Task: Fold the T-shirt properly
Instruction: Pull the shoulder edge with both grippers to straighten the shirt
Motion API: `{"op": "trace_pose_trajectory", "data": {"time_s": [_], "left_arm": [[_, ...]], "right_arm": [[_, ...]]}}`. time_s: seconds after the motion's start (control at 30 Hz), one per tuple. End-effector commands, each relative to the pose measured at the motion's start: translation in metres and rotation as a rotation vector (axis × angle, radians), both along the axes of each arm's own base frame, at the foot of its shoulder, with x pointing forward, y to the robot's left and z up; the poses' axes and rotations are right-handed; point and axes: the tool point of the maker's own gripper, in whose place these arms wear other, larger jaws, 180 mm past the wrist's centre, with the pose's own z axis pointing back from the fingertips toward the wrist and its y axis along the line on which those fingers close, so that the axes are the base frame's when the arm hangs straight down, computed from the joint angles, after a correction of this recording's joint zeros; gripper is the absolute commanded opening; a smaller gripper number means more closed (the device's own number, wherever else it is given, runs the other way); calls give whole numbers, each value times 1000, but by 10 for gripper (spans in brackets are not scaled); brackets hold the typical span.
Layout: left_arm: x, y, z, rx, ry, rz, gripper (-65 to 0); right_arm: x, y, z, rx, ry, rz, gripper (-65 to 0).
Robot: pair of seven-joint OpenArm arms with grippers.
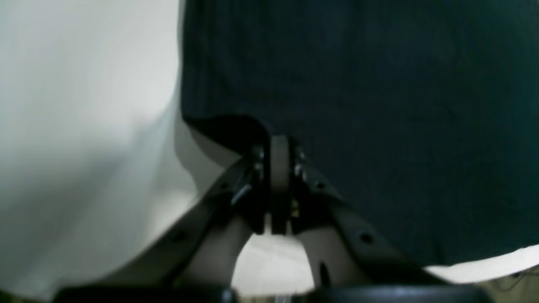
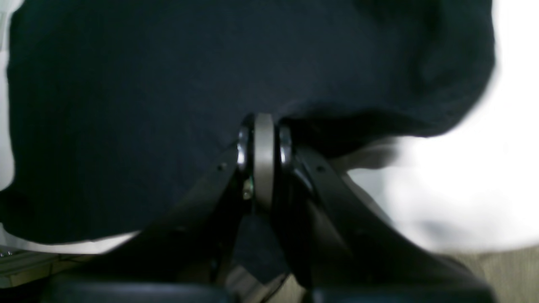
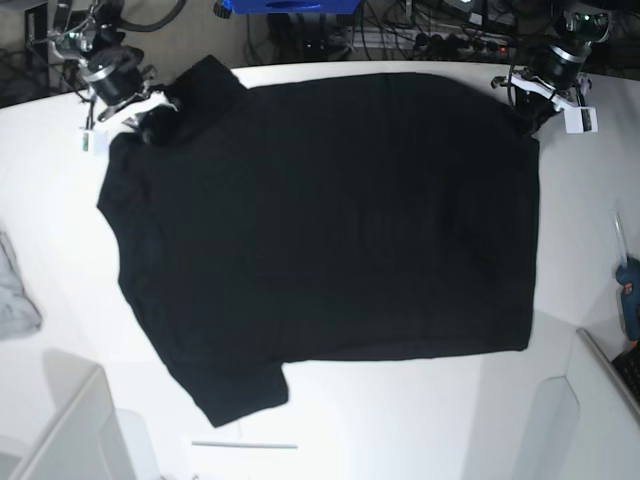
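Left pincer: the left gripper (image 1: 278,162) is clamped tight, jaws together, biting the dark edge of the T-shirt (image 1: 358,105) right at a corner by the far rim of the table (image 1: 84,126).
Right pincer: the right gripper (image 2: 263,147) is closed just as hard, with a bunched lip of black cloth nipped between its pads.
Where the shirt lies: spread out and plain face up across the white table in the base view, one sleeve up by the right gripper (image 3: 150,125), the other sleeve down at the near edge, the hem side by the left gripper (image 3: 527,112).
Stage, as I judge it: both far corners held, already lifted and being carried over for a fold.
Risk one: the grips look thin, only an edge of fabric, so a quick move could pull a corner free.
Risk two: uneven travel between the arms would skew the crease.
Risk three: the near sleeve sticks out and may drag or tuck under.
Bystander: a small grey cloth (image 3: 12,290) at the table's side, well apart, no threat.
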Motion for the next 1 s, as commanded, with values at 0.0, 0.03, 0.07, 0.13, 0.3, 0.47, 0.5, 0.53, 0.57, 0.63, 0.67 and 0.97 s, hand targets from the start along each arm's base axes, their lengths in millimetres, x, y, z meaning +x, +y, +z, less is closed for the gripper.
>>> {"op": "trace_pose_trajectory", "data": {"time_s": [0.0, 0.03, 0.07, 0.13, 0.3, 0.47, 0.5, 0.53, 0.57, 0.63, 0.67, 0.97], "left_arm": [[4, 1, 8, -3, -32, 1, -650], [4, 2, 8, -3, -32, 1, -650], [4, 2, 8, -3, -32, 1, -650], [8, 2, 10, -3, -43, 1, -650], [18, 10, 13, -8, -73, 77, -650], [27, 16, 18, -14, -101, 126, -650], [28, 15, 18, -15, -102, 124, -650], [30, 15, 19, -18, -110, 126, -650], [33, 15, 20, -20, -117, 130, -650], [34, 17, 16, -26, -91, 141, -650], [34, 22, 15, -23, -79, 166, -650], [46, 43, 22, -36, -67, 247, -650]], "right_arm": [[7, -2, 9, -7, -36, 5, -650], [11, -1, 11, -5, -41, 11, -650], [14, -1, 11, -3, -36, 11, -650], [21, -4, 12, 0, -27, -10, -650], [43, -6, 22, -2, -67, -12, -650], [60, -5, 28, 14, -56, -15, -650], [63, -4, 30, 17, -60, -15, -650], [69, -4, 34, 18, -73, -16, -650], [74, -4, 37, 19, -87, -15, -650], [80, -4, 37, 27, -93, -19, -650], [84, -5, 36, 32, -94, -22, -650], [106, -13, 22, -23, -40, -25, -650]]}}
